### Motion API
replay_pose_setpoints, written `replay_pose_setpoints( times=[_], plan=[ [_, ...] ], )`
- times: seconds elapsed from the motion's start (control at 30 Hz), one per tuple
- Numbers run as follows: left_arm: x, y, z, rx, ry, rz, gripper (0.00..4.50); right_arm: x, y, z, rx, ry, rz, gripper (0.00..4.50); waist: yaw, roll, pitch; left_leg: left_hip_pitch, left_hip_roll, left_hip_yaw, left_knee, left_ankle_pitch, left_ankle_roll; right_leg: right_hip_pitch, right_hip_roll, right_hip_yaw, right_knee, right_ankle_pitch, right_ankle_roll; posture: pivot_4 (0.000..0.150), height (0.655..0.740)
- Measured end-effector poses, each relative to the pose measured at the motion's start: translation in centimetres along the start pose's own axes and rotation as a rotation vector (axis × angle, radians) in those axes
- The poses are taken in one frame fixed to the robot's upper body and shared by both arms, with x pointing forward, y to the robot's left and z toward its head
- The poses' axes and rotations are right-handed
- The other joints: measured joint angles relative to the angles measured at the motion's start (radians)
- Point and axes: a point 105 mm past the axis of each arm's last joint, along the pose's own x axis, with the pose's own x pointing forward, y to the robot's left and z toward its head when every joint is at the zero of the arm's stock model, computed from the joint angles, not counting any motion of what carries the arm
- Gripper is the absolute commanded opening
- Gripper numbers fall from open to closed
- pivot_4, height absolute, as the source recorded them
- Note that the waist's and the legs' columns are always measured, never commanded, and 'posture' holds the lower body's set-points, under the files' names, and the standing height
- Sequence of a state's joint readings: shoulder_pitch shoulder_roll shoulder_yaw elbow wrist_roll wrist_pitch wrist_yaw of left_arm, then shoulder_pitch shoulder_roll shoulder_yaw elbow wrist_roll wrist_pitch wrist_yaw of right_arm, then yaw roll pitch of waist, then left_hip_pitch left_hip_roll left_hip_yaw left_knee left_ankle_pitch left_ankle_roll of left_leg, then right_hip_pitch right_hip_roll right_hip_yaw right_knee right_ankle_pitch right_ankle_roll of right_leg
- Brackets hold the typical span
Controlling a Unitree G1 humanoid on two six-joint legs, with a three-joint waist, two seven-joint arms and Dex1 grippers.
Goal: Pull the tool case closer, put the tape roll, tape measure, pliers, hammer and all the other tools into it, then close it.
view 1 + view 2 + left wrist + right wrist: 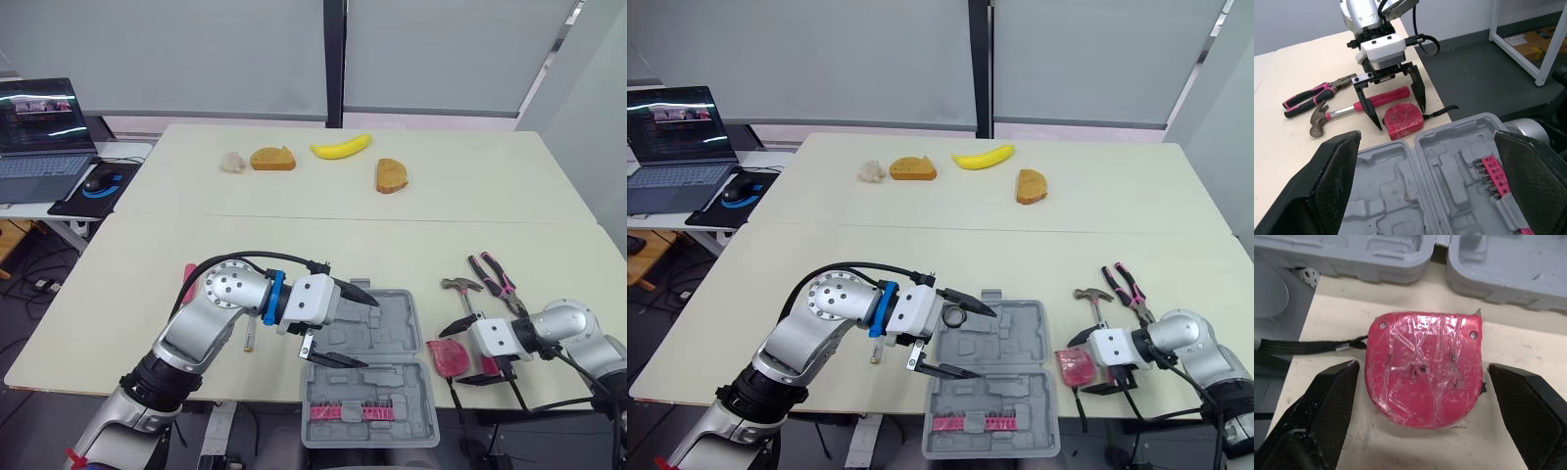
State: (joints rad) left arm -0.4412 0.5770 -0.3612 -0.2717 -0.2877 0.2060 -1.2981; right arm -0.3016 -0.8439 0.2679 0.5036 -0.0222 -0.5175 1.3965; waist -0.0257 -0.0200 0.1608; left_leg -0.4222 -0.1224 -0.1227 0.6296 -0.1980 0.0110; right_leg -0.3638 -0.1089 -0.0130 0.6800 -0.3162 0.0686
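The grey tool case (pixel 392 311) lies open near the table's front edge, with a pink bit strip (pixel 345 412) in its near half. My left gripper (pixel 370 333) hovers open over the case's left side with nothing in it. The red tape measure (pixel 1425 367) lies just right of the case, and my right gripper (pixel 449 357) is open with a finger on either side of it, not touching. Behind that gripper lie the pink-handled hammer (pixel 1347 112) and the pliers (pixel 495 274).
A small slim tool (pixel 249 338) lies by my left forearm. At the far side of the table are a banana (pixel 341 147), two bread pieces (pixel 272 159) (pixel 391 176) and a small white lump (pixel 232 162). A laptop (pixel 39 137) and a mouse (pixel 98 181) sit on a side desk at left.
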Motion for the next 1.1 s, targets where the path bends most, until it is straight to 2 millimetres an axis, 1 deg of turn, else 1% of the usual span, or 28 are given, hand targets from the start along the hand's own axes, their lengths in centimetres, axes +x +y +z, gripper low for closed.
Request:
replay_pose_setpoints(
  times=[0.07, 0.17, 0.23, 0.27, 0.57, 0.63, 0.7, 0.77, 0.83, 0.87, 0.93, 1.03, 1.1],
  plan=[
    [0.0, 0.0, 0.0, 0.000, 0.000, -0.001, 4.50, 0.1, 0.0, -0.2, 0.007, 0.001, -0.002, 4.46, 0.000, 0.000, 0.000, 0.000, 0.000, 0.000, 0.000, 0.000, 0.000, 0.000, 0.000, 0.000, 0.000, 0.000, 0.000, 0.150, 0.7400],
    [0.0, -0.1, 0.1, 0.003, 0.001, -0.004, 4.50, 0.2, 0.0, -0.2, 0.005, 0.000, -0.002, 3.87, 0.000, 0.000, 0.000, 0.000, 0.000, 0.000, 0.000, 0.000, 0.000, 0.000, 0.000, 0.000, 0.000, 0.000, 0.000, 0.150, 0.7400],
    [0.0, -0.1, 0.1, 0.005, 0.004, -0.006, 4.50, 0.2, -0.1, -0.1, 0.001, -0.003, -0.004, 3.23, 0.000, 0.000, 0.000, 0.001, 0.000, 0.000, 0.000, 0.000, 0.000, 0.000, 0.000, 0.000, 0.000, 0.000, 0.000, 0.150, 0.7400],
    [-0.1, -0.1, 0.1, 0.005, 0.005, -0.006, 4.50, 0.2, -0.1, -0.1, -0.001, -0.004, -0.005, 3.16, 0.000, 0.000, 0.000, 0.001, 0.000, 0.000, 0.000, 0.000, 0.000, 0.000, 0.000, 0.000, 0.000, 0.000, 0.000, 0.150, 0.7400],
    [0.0, -0.2, 0.0, 0.001, 0.005, -0.007, 4.50, 0.3, -0.4, 0.3, -0.018, -0.008, -0.034, 3.16, 0.000, 0.000, 0.000, 0.001, 0.000, 0.000, 0.000, 0.000, 0.000, 0.000, 0.000, 0.001, 0.000, 0.000, 0.000, 0.150, 0.7400],
    [0.0, -0.2, 0.0, 0.001, 0.005, -0.006, 4.50, -0.1, -0.5, 0.5, -0.031, 0.003, -0.042, 3.16, 0.000, 0.000, 0.000, 0.001, 0.000, 0.000, 0.000, 0.000, 0.000, 0.000, 0.000, 0.001, 0.000, 0.000, 0.000, 0.150, 0.7400],
    [-0.2, 0.0, -0.1, -0.003, 0.008, 0.009, 4.50, -0.9, -1.0, 0.8, -0.024, 0.052, -0.060, 3.16, 0.000, 0.001, 0.001, 0.001, 0.000, 0.000, 0.000, 0.000, 0.000, 0.000, 0.000, 0.001, 0.000, 0.000, 0.000, 0.150, 0.7400],
    [-0.9, 0.4, -0.4, -0.022, 0.016, 0.065, 4.50, -2.3, -2.8, 1.8, -0.003, 0.127, -0.138, 3.16, -0.003, 0.002, 0.001, 0.000, 0.001, 0.001, 0.000, 0.000, 0.000, -0.002, 0.000, 0.002, 0.001, 0.000, 0.000, 0.150, 0.7400],
    [-1.5, 0.9, -0.6, -0.048, 0.016, 0.128, 4.50, -3.4, -4.6, 3.7, 0.019, 0.160, -0.230, 3.16, -0.003, 0.002, 0.001, 0.000, 0.004, 0.001, -0.001, -0.001, 0.000, -0.003, 0.002, 0.002, 0.001, 0.000, 0.000, 0.150, 0.7400],
    [-1.6, 0.9, -0.8, -0.061, 0.016, 0.147, 4.50, -3.7, -5.1, 4.5, 0.022, 0.168, -0.254, 3.16, -0.001, 0.002, 0.001, 0.000, 0.005, 0.001, -0.001, -0.001, -0.001, -0.003, 0.002, 0.001, 0.001, -0.001, -0.001, 0.150, 0.7400],
    [-2.0, 1.1, -1.2, -0.099, 0.020, 0.196, 4.50, -3.7, -5.7, 5.5, 0.032, 0.212, -0.269, 3.16, 0.002, 0.002, 0.001, -0.001, 0.005, 0.001, -0.001, -0.001, -0.001, -0.005, 0.002, 0.001, 0.001, -0.001, -0.001, 0.150, 0.7400],
    [-2.7, 1.4, -2.0, -0.159, 0.039, 0.270, 4.50, -3.5, -6.4, 6.5, 0.068, 0.279, -0.288, 3.16, 0.003, 0.002, 0.001, -0.002, 0.005, 0.001, -0.001, -0.001, -0.001, -0.006, 0.002, 0.001, 0.001, -0.001, -0.001, 0.150, 0.7400],
    [-3.3, 1.6, -2.3, -0.181, 0.051, 0.311, 4.50, -3.1, -7.1, 7.6, 0.052, 0.298, -0.295, 3.16, 0.003, 0.002, 0.001, -0.002, 0.005, 0.001, 0.000, -0.001, -0.001, -0.007, 0.002, 0.001, 0.001, -0.001, -0.001, 0.150, 0.7400]
  ],
)
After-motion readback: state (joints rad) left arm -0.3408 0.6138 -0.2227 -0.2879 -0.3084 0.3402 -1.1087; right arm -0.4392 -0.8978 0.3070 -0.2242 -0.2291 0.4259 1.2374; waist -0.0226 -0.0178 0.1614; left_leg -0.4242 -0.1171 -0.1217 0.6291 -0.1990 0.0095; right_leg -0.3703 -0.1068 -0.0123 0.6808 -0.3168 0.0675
